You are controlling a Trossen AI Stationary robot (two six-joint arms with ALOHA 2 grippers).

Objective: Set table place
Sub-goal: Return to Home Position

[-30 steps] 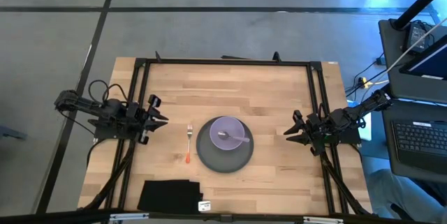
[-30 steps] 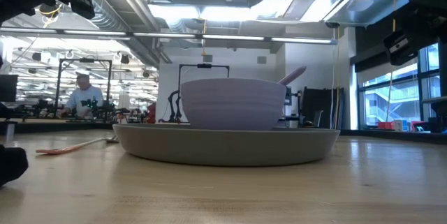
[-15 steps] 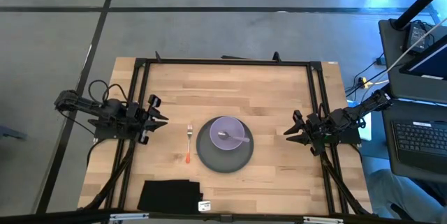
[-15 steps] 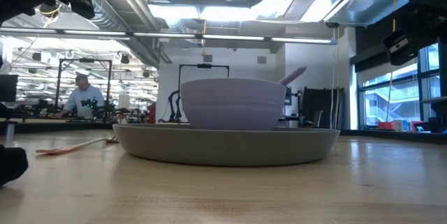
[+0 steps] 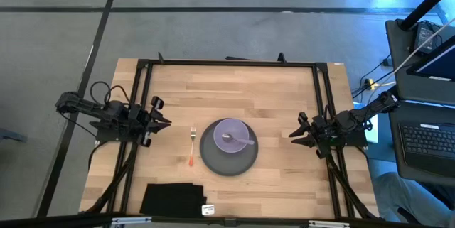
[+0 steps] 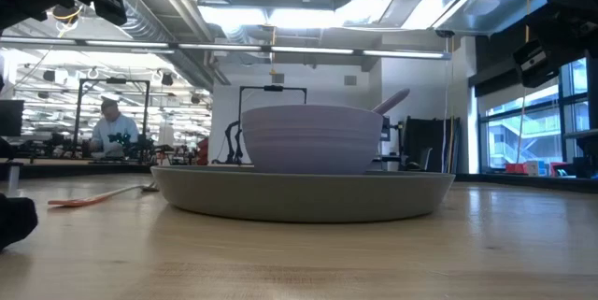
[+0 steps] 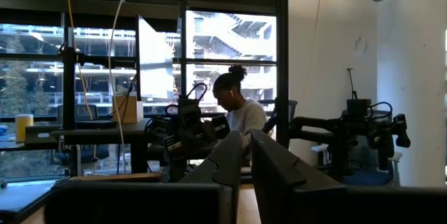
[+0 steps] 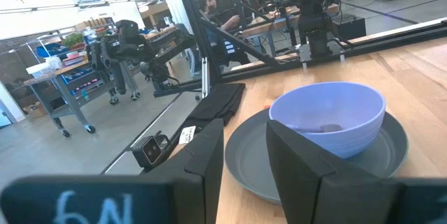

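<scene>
The biggest thing is the surface [image 5: 284, 93], made of light wood planks. A black rail frame [image 5: 227, 63] runs around it.

The two dark arms wait at the two sides, well away from the dishes. The left gripper [image 5: 165, 122] hangs by the left rail and points in at the middle. In its wrist view its two fingers are pressed close together, with only a thin slit between them, and they pinch nothing. The right gripper [image 5: 291, 136] hangs by the right rail and points in too. Its fingers are spread a bit, so the plate shows in the gap, and they hold nothing.

The big dark grey plate [image 5: 213, 163] lies flat near the middle of the surface, a bit closer to the near edge. A black folded cloth [image 5: 170, 199] lies at the near edge on the left arm's side, apart from the plate. A small white tag [image 5: 207, 209] sits just beside the cloth.

The lilac bowl [image 5: 231, 126] stands upright on the plate, on the far half of it.

The fork [image 5: 192, 146] lies flat on the wood just beside the plate, on the left arm's side. Its orange handle points to the near edge.

The spoon [image 5: 242, 140] lies in the bowl. Its lilac handle leans on the rim toward the right arm.

Far back in the room, a person [image 6: 114, 132] is at a bench.
</scene>
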